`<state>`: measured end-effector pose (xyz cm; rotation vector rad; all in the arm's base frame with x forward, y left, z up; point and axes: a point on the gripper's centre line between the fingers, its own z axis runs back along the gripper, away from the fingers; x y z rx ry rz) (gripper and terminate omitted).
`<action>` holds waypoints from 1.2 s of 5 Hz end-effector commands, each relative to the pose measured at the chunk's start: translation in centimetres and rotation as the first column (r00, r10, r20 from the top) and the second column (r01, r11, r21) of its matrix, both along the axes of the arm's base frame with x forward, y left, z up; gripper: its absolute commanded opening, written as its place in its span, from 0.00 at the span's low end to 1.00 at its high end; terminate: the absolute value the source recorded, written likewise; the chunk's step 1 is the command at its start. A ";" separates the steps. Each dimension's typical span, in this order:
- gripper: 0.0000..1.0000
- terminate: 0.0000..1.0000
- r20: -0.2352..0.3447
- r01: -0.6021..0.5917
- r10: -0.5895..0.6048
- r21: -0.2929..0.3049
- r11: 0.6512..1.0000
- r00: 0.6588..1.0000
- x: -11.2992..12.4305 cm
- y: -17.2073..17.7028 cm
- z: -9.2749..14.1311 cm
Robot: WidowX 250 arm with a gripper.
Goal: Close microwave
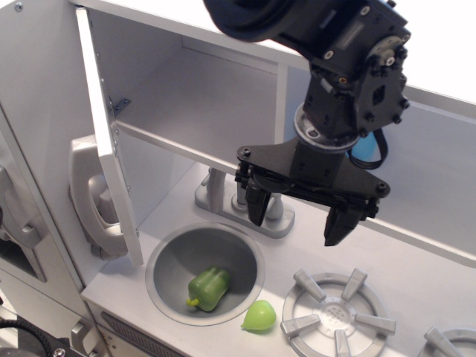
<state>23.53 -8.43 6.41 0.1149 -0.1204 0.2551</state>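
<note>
Pale grey plastic fills almost everything I see: the counter [416, 260] of a toy kitchen, its back wall, and a white strip of background at the top right. Set into the counter at lower centre is a round sink [167, 256], and a green toy pepper [209, 287] lies in its bowl. A smaller light-green piece [259, 316] sits on the counter just beside the sink's rim. To its right is a round burner [336, 315] with raised spokes. Behind the sink stands the grey faucet [242, 197], partly hidden by my arm.

My gripper [297, 214] hangs above the counter near the faucet, its two black fingers spread apart and holding nothing.

At upper left is the microwave [201, 97], with its cavity exposed. Its door [108, 141] stands swung out toward me on hinges, seen nearly edge-on. A silver telephone handset [93, 197] hangs just left of the door.

I can make out no writing or labels anywhere.
</note>
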 end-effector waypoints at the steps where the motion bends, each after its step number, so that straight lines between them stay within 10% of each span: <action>1: 1.00 0.00 0.000 0.000 0.000 0.000 1.000 1.000 0.0 0.0 0.0; 4: 1.00 0.00 0.036 -0.050 0.054 -0.109 0.993 0.998 -1.4 3.6 10.0; 6: 1.00 0.00 0.049 -0.146 0.149 -0.072 0.987 0.988 -1.5 8.9 10.7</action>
